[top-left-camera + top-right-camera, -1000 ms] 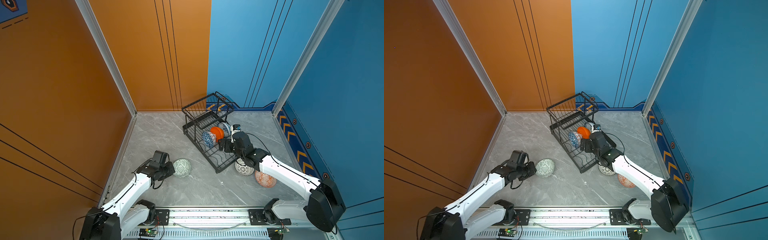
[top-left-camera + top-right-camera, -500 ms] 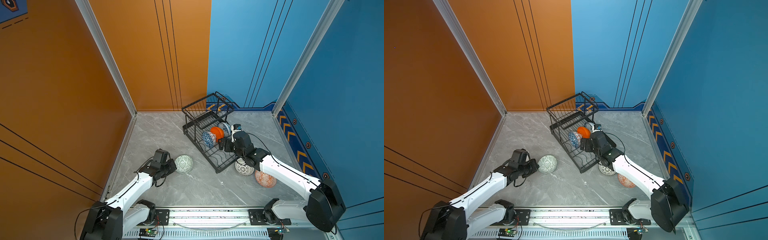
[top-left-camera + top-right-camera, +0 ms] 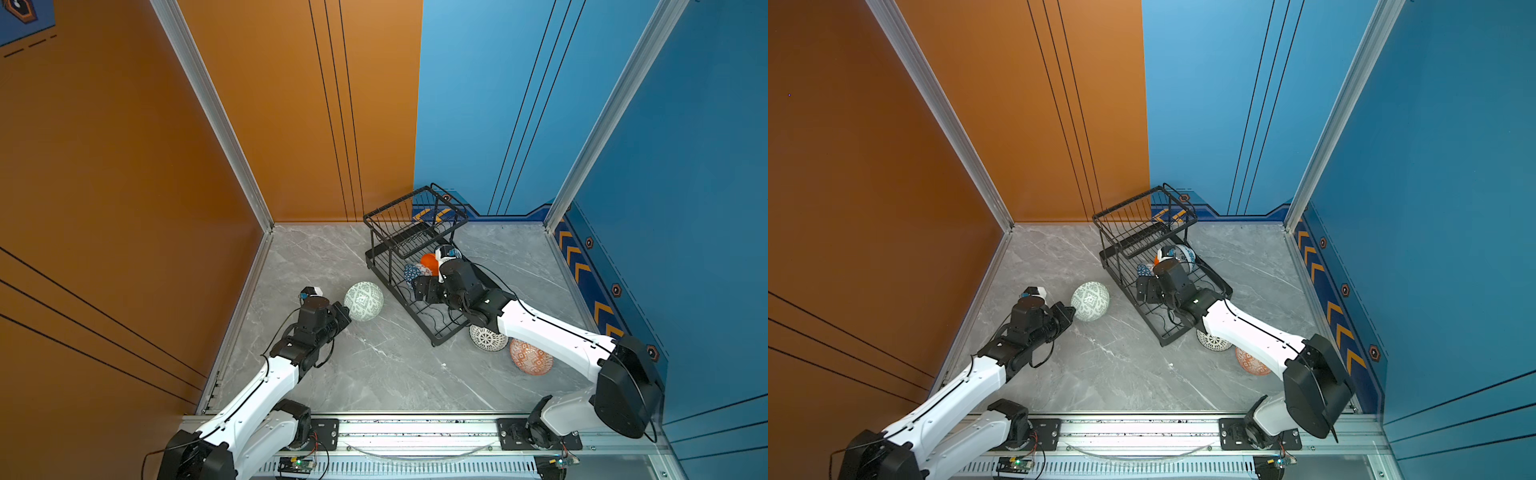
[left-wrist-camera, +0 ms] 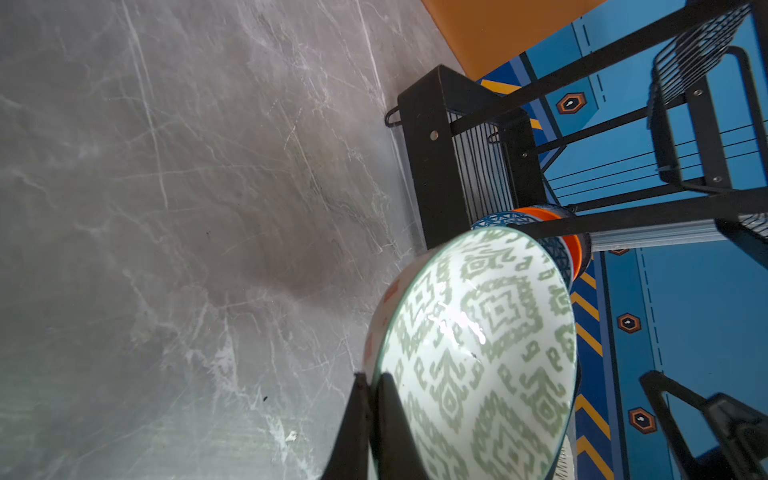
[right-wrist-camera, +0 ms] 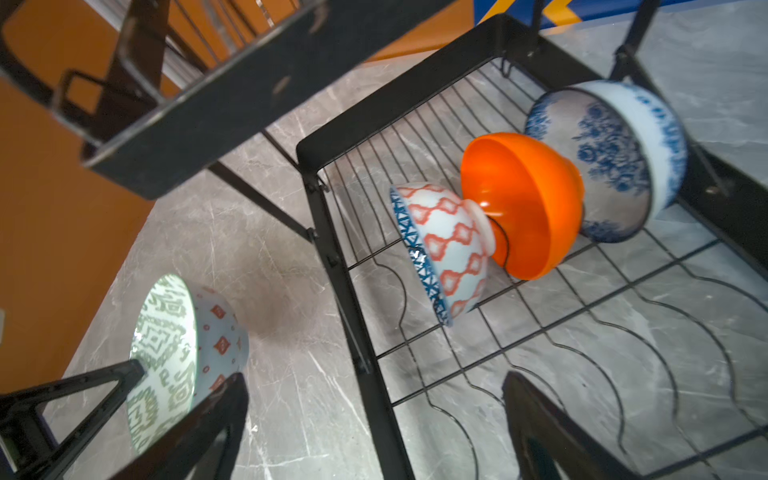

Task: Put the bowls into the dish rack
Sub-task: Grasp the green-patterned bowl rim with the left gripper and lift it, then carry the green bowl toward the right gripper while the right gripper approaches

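Observation:
My left gripper [image 3: 343, 309] [image 4: 376, 386] is shut on the rim of the pale green geometric bowl [image 3: 363, 301] [image 3: 1090, 301] [image 4: 478, 353], which is tipped on edge just left of the dish rack [image 3: 376, 266] [image 3: 1111, 266]. Three bowls stand in the rack's lower tier: blue triangle-patterned [image 5: 440, 249], plain orange [image 5: 528, 199] and white-blue floral [image 5: 611, 162]. My right gripper [image 3: 419, 286] [image 5: 370, 415] hangs open and empty over the rack's left edge bar. The green bowl [image 5: 183, 353] shows beyond one of its fingers.
A white bowl with black lattice [image 3: 486, 337] and a red-orange patterned bowl [image 3: 530, 357] lie on the grey marble floor right of the rack, partly under my right arm. The rack's raised basket [image 3: 415, 220] stands at its far end. Orange and blue walls enclose the space.
My left gripper has carried the green bowl away from the front and closer to the rack, tipping it more on edge. The right arm has moved left, toward the rack's left edge.

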You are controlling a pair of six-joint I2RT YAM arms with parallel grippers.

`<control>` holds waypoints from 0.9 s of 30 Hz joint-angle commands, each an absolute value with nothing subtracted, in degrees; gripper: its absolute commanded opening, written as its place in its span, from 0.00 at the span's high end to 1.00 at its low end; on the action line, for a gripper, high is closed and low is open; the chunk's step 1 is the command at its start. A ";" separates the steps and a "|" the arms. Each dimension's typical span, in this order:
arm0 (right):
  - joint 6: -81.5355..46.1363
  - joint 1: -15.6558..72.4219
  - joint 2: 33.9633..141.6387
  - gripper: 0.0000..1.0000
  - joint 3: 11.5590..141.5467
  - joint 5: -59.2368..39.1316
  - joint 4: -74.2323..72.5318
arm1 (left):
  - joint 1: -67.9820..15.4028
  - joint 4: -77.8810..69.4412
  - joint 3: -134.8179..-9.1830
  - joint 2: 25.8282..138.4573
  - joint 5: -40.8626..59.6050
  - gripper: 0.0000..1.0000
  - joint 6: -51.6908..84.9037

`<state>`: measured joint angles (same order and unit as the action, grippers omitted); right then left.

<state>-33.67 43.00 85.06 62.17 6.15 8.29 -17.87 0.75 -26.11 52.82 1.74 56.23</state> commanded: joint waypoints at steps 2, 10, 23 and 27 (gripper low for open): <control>-39.28 44.71 88.56 0.09 65.44 1.36 6.69 | -18.87 -4.58 -24.76 50.40 -2.42 1.00 58.88; -41.68 48.97 93.23 0.21 70.94 -0.43 5.17 | -23.93 -4.92 -25.79 50.41 -7.97 1.00 57.81; -41.00 52.64 95.33 0.43 72.40 5.56 8.90 | -29.11 -6.06 -26.30 47.81 -12.56 1.00 57.81; -40.82 52.89 95.95 0.51 72.98 6.71 9.62 | -30.80 -6.48 -26.86 47.99 -13.78 1.00 57.55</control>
